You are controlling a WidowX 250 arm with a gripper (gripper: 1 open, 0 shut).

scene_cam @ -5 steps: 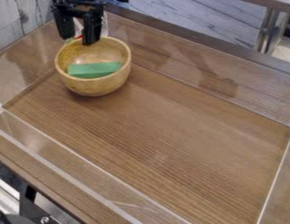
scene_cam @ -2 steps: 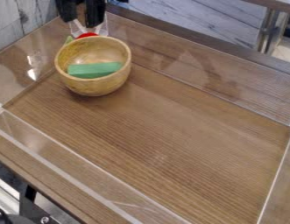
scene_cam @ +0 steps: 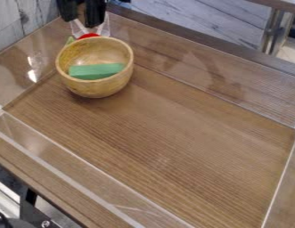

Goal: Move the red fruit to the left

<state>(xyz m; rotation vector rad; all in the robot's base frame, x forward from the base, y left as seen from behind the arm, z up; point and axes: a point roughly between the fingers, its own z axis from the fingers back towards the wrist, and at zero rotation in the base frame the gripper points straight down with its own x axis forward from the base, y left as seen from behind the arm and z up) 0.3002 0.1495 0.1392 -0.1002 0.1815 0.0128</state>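
Along the left edge a clear plastic wall [scene_cam: 25, 49] borders the brown wood-grain table [scene_cam: 174, 125], and a similar low clear wall runs along the near edge and up the right side, so the working surface is fenced on its visible sides. At upper left the black robot gripper [scene_cam: 84, 12] hangs at the top edge of the picture, cut off by the frame, its jaws drawn close together with the red fruit between their clear tips. Just beneath it lies the small glossy red toy fruit [scene_cam: 84, 36] with a touch of green at its end, resting on the table right behind the far rim of the round light wooden bowl [scene_cam: 96, 80] (only part of the fruit shows above that rim). Inside the bowl sits one flat green block [scene_cam: 97, 69]. Counted: one gripper, one fruit, one bowl, one block. From the bowl rightward the tabletop is open wood all the way to the right wall.
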